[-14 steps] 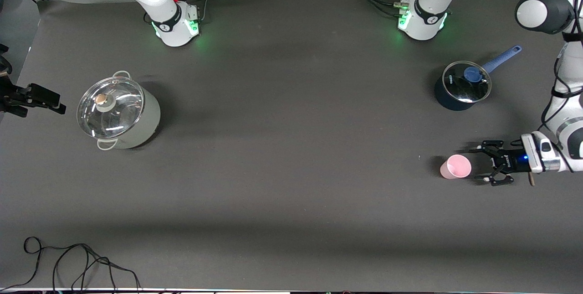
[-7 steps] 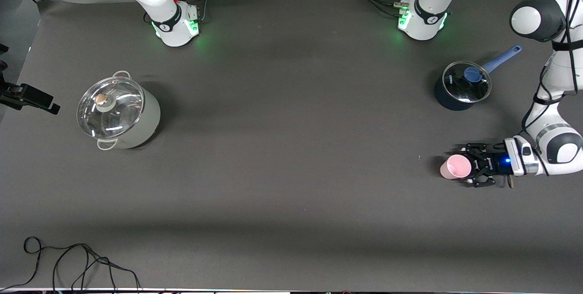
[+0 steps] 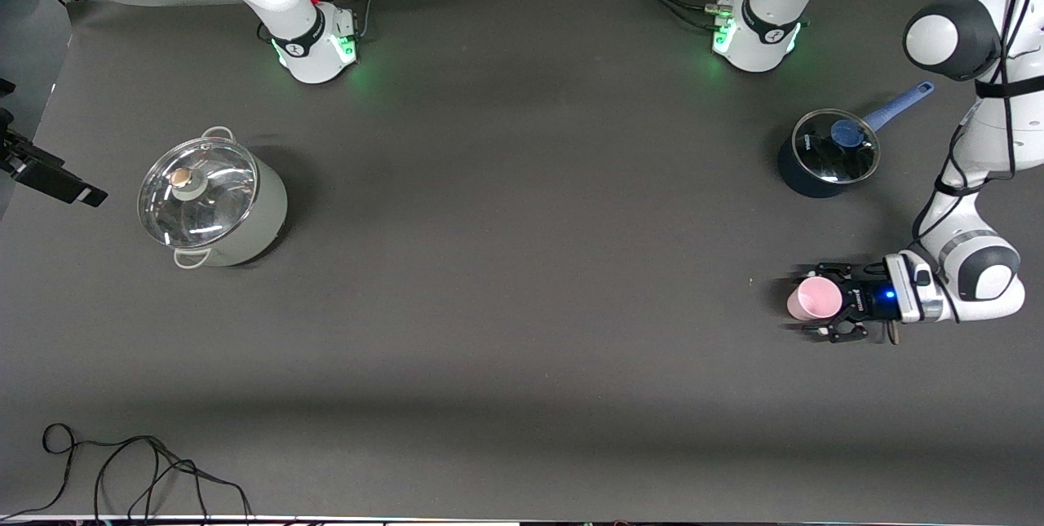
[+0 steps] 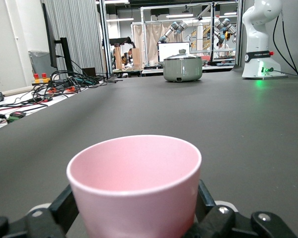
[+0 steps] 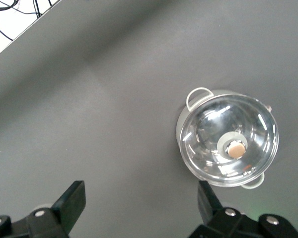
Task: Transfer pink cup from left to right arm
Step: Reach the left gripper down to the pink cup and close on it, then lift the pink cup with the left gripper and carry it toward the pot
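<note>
The pink cup [image 3: 814, 298] stands upright on the dark table near the left arm's end, nearer the front camera than the blue saucepan. My left gripper [image 3: 820, 303] lies low and level with the cup between its two fingers, one on each side, and small gaps show in the front view. In the left wrist view the pink cup [image 4: 134, 183] fills the space between the black fingers [image 4: 64, 206]. My right gripper [image 3: 77, 190] hangs high at the right arm's end of the table, open and empty, with its gap [image 5: 139, 208] beside the steel pot.
A lidded steel pot [image 3: 212, 200] stands toward the right arm's end. A blue saucepan [image 3: 828, 152] with a glass lid sits farther from the front camera than the cup. A black cable [image 3: 122, 469] lies along the table's near edge.
My left gripper has slid along the table up to the cup, so its fingers now flank it. The right gripper has drifted a little toward the table's end.
</note>
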Available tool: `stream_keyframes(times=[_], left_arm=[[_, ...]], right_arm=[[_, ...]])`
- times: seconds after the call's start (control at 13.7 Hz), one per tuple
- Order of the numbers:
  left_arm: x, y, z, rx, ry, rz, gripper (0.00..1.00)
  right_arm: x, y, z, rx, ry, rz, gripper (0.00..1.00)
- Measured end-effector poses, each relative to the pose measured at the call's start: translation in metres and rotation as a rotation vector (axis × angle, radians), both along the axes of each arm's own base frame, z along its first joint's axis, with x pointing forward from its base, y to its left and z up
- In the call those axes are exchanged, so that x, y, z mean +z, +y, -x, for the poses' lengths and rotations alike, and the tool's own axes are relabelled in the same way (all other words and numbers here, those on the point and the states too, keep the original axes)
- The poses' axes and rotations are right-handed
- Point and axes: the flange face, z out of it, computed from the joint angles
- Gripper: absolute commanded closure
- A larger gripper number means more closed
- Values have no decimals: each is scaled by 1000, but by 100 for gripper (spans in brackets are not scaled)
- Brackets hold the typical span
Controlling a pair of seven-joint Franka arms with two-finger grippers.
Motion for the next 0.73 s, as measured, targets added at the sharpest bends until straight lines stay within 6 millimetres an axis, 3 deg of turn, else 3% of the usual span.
stream_keyframes(times=[0.07, 0.44, 0.59, 0.73], left_arm=[[-2, -4, 0, -3, 2, 3, 100], [-3, -19, -4, -13, 1, 20, 100], [4, -52, -14, -41, -18, 54, 100], [19, -103, -34, -41, -58, 94, 100]], right_arm=[[0, 0, 0, -6, 2, -2, 0], [1, 0, 1, -11, 1, -2, 0], [2, -1, 2, -11, -1, -2, 0], [3, -1, 2, -11, -2, -2, 0]])
